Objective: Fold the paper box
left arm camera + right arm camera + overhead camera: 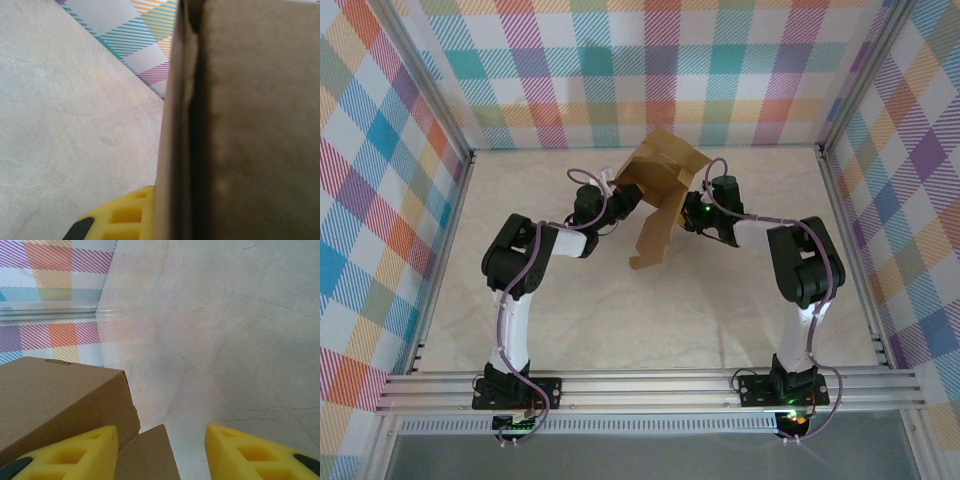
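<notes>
Paper box (665, 170): partly folded, far-centre of bench (580, 330), between arms, long flap hanging down. Left end effector (612, 188) pinched tight on box's left side. Right end effector (161, 440): jaws apart, flap edge between them; contact uncertain.

Left arm (515, 320) and right arm (808, 268) — black joints, white lower links, lilac cables — end in yellow, black-padded fingers (250, 452).

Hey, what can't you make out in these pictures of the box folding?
Left wrist view: the paper box hides the second finger of the left gripper.
Top view: whether the right gripper touches the box, too small to tell.
Right wrist view: the box's full shape, cut off at the left and bottom edges.
</notes>
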`<action>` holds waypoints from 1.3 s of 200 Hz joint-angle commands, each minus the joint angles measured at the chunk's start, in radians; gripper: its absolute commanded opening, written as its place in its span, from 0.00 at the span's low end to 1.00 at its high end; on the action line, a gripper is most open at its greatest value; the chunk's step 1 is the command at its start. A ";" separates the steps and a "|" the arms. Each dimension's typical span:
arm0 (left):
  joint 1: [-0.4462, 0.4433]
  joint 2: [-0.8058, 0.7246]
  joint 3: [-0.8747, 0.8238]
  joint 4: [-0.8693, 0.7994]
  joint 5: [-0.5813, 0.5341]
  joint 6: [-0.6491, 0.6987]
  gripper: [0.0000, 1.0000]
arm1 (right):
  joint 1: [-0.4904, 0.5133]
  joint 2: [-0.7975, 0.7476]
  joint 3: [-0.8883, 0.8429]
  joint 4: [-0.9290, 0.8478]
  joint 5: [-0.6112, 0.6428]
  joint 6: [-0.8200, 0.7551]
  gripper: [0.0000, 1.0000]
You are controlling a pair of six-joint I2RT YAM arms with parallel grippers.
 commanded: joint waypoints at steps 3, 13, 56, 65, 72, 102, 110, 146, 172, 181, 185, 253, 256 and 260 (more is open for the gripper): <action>-0.018 -0.059 0.013 0.031 0.015 0.041 0.00 | 0.006 -0.041 -0.009 -0.010 0.005 -0.028 0.54; -0.018 -0.065 0.006 0.020 0.004 0.065 0.00 | -0.006 -0.071 -0.030 -0.032 0.026 -0.051 0.57; -0.008 -0.062 -0.011 0.008 -0.045 0.120 0.00 | -0.087 -0.264 -0.147 -0.172 0.142 -0.163 0.61; -0.007 -0.057 -0.011 0.008 -0.056 0.130 0.00 | -0.101 -0.320 -0.163 -0.210 0.173 -0.201 0.61; -0.006 -0.052 -0.011 0.008 -0.064 0.137 0.00 | -0.105 -0.365 -0.171 -0.245 0.205 -0.229 0.61; -0.001 -0.030 -0.011 0.008 -0.084 0.165 0.00 | -0.107 -0.548 -0.145 -0.423 0.348 -0.359 0.62; 0.001 -0.027 -0.012 0.009 -0.087 0.176 0.00 | -0.104 -0.588 -0.135 -0.451 0.373 -0.378 0.62; 0.001 -0.022 -0.014 -0.022 -0.116 0.249 0.00 | -0.059 -0.702 -0.056 -0.520 0.434 -0.458 0.62; 0.001 -0.021 -0.017 -0.053 -0.150 0.304 0.00 | 0.027 -0.733 0.023 -0.558 0.499 -0.530 0.62; 0.002 -0.017 -0.013 -0.061 -0.155 0.314 0.00 | 0.056 -0.729 0.055 -0.569 0.515 -0.548 0.62; 0.003 -0.016 -0.012 -0.062 -0.157 0.316 0.00 | 0.070 -0.725 0.069 -0.571 0.516 -0.552 0.62; 0.002 0.001 -0.006 -0.064 -0.177 0.327 0.00 | 0.202 -0.497 0.350 -0.692 0.502 -0.590 0.51; 0.002 -0.001 -0.006 -0.064 -0.176 0.329 0.00 | 0.202 -0.483 0.366 -0.708 0.500 -0.589 0.51; 0.002 -0.001 -0.007 -0.065 -0.175 0.330 0.00 | 0.202 -0.466 0.388 -0.729 0.500 -0.588 0.51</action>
